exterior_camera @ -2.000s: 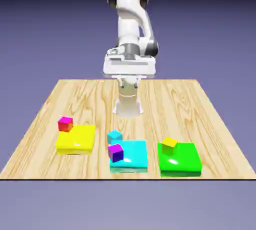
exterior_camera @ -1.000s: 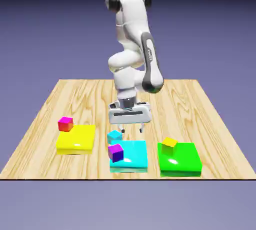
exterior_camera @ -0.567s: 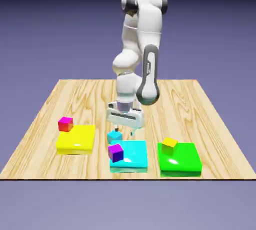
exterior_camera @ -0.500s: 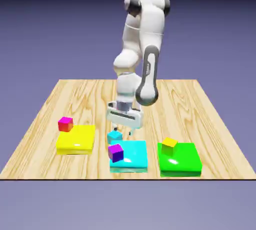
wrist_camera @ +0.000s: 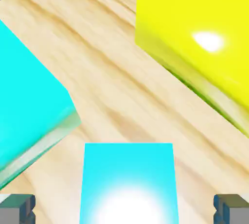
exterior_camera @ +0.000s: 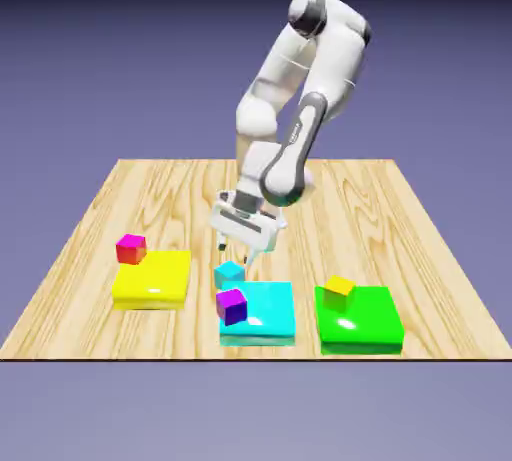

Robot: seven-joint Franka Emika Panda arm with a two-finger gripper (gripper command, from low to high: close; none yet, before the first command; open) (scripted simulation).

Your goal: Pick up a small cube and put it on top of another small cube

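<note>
Your hand [exterior_camera: 233, 252] hangs just above the small cyan cube [exterior_camera: 229, 273], fingers spread wide, gripping nothing. The cube sits on the surface [exterior_camera: 150, 199], just behind the cyan slab [exterior_camera: 270, 311].

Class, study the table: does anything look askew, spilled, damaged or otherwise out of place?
Nothing is spilled or damaged. One oddity: the small cyan cube sits on the bare table beside the cyan slab, while the purple cube, yellow cube and pink cube sit at slab corners.

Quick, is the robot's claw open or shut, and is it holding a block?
Gripper: open, holding nothing. Its jaws stand wide on either side of the small cyan cube without touching it.
</note>
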